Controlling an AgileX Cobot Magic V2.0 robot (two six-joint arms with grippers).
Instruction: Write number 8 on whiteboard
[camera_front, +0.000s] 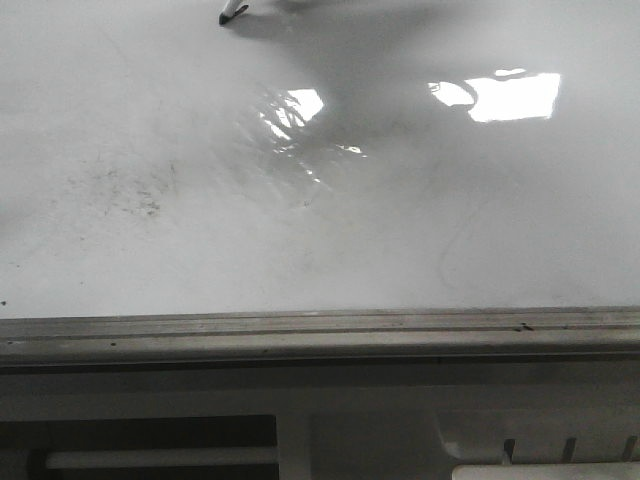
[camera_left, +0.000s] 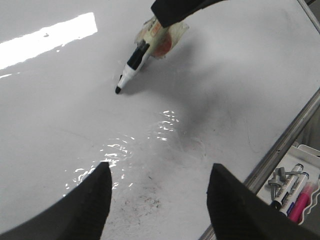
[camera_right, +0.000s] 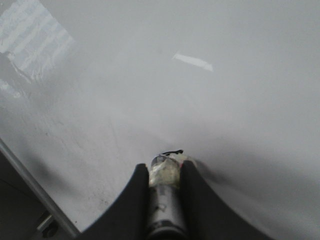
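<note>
The whiteboard is glossy white and fills all views. My right gripper is shut on a black-and-white marker wrapped in tape. In the left wrist view the marker slants down from the right gripper, its black tip touching the whiteboard. The marker tip also shows at the top of the front view. A short black stroke lies just beyond the marker on the whiteboard; no whole number 8 shows. My left gripper is open and empty above the board.
A grey metal rail runs along the board's near edge, and also shows in the left wrist view. A white tray beyond it holds spare markers. A wrinkled film patch, grey smudge specks and bright glare mark the board.
</note>
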